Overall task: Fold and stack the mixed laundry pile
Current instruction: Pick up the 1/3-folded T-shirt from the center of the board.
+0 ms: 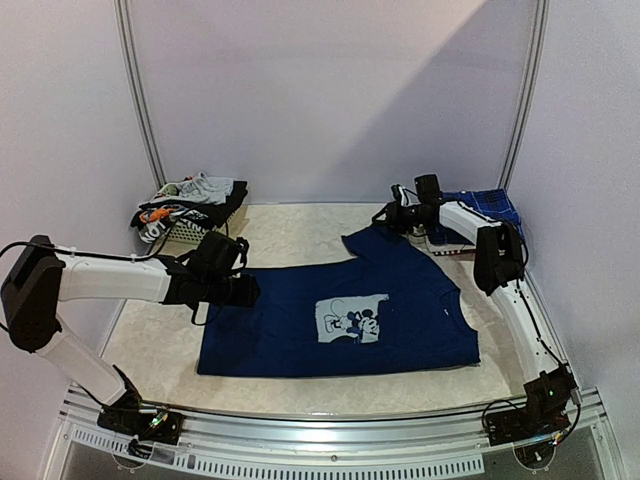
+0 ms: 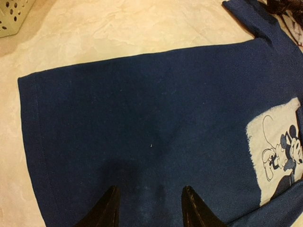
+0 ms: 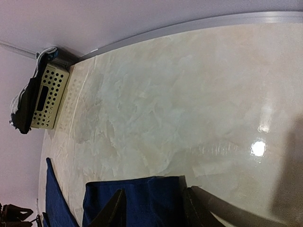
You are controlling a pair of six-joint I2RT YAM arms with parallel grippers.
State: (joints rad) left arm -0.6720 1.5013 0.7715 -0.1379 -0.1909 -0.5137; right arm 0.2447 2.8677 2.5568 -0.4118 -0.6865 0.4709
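Navy T-shirt point(image 1: 280, 335) flat — left pincer point(image 2: 150, 189) spread above | right pincer point(image 3: 154, 191) astride sleeve point(image 3: 102, 203), grip unclear | basket point(image 1: 183, 234) far-left

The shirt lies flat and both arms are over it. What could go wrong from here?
1. The right gripper is open at the very edge of a sleeve of the navy T-shirt; a shallow bite may slip.
2. The plaid shirt lies beside that arm and might get dragged.
3. The left gripper hangs open over mid-fabric, not an edge; pinching there may bunch it.
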